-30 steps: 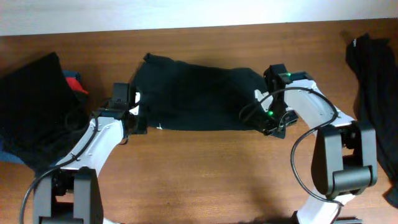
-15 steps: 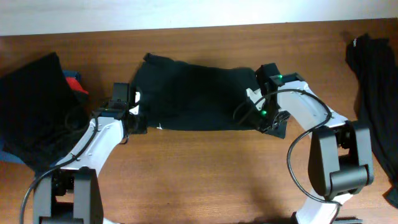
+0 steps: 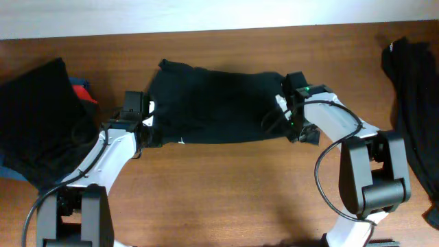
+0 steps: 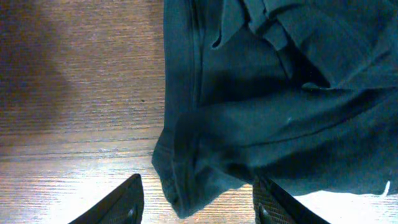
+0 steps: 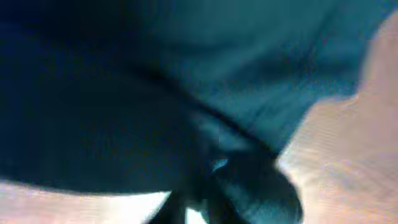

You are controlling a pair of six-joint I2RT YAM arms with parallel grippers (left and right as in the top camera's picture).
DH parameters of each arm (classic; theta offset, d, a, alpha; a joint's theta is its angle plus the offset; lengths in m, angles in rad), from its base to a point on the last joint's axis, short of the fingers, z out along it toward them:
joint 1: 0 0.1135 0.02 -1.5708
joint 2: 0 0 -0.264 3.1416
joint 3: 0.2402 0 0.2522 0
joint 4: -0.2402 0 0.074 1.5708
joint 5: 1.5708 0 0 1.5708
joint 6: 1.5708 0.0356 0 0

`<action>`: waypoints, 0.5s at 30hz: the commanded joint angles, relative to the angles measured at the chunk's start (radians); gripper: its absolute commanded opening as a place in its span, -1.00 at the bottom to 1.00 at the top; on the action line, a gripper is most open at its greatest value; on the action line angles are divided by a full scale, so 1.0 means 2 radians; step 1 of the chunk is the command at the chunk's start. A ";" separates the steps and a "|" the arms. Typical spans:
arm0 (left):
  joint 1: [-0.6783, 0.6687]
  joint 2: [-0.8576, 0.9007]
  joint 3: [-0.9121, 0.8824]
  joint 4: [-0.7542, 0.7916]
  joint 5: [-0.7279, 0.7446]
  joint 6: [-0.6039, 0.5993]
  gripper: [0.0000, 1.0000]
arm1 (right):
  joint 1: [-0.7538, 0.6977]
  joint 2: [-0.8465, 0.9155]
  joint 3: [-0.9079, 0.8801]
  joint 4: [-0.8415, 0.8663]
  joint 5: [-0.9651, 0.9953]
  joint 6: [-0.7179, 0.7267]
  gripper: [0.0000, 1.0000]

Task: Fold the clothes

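Observation:
A black garment (image 3: 219, 106) lies spread across the middle of the brown table (image 3: 219, 185). My left gripper (image 3: 149, 134) is at its near left corner. In the left wrist view the fingers (image 4: 199, 208) are open, with the hemmed corner of the garment (image 4: 186, 186) lying between them on the wood. My right gripper (image 3: 302, 130) is at the garment's near right corner. The right wrist view is blurred, but the fingers (image 5: 202, 202) look closed on bunched black cloth (image 5: 155, 93).
A pile of dark clothes (image 3: 38, 116) with a red item (image 3: 82, 92) lies at the left edge. Another black garment (image 3: 411, 89) lies along the right edge. Bare wood runs along the front of the table.
The right gripper has shifted slightly along the garment's right corner, and the cloth edge there has bunched differently. The left arm has not moved.

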 commanded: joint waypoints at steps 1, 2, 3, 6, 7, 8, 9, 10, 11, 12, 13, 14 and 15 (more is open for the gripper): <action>-0.002 0.004 -0.002 -0.001 0.007 0.001 0.12 | 0.003 0.003 0.027 0.029 0.028 0.011 -0.51; -0.002 0.004 -0.002 -0.002 0.007 0.001 0.11 | 0.003 0.003 0.027 0.033 0.028 0.011 -0.51; -0.002 0.004 -0.002 -0.002 0.007 0.001 0.12 | 0.003 0.003 0.028 0.038 0.029 0.011 -0.51; -0.002 0.004 -0.002 0.000 0.005 0.001 0.12 | 0.003 0.003 0.028 0.052 0.028 0.011 -0.51; -0.002 0.004 -0.002 0.000 0.004 0.001 0.12 | 0.003 0.003 0.028 0.060 0.029 0.011 -0.51; -0.002 0.004 -0.002 0.000 0.004 0.001 0.12 | 0.003 0.003 0.028 0.074 0.029 0.011 -0.49; -0.002 0.004 -0.002 0.000 0.004 0.001 0.12 | 0.003 0.003 0.028 0.085 0.029 0.011 -0.48; -0.002 0.004 -0.002 0.000 0.004 0.001 0.12 | 0.002 0.003 0.028 0.099 0.029 0.011 -0.48; -0.002 0.004 -0.002 -0.001 0.004 0.001 0.12 | 0.002 0.003 0.028 0.112 0.029 0.011 -0.47; -0.002 0.004 -0.002 -0.001 0.004 0.001 0.12 | 0.002 0.003 0.028 0.121 0.029 0.011 -0.46; -0.002 0.004 -0.002 -0.002 0.004 0.001 0.12 | 0.002 0.003 0.028 0.132 0.029 0.014 -0.41; -0.002 0.004 -0.002 -0.002 0.004 0.001 0.12 | 0.002 0.003 0.028 0.138 0.029 0.023 -0.37; -0.002 0.004 -0.002 -0.002 0.004 0.001 0.12 | 0.001 0.003 0.028 0.140 0.029 0.029 -0.36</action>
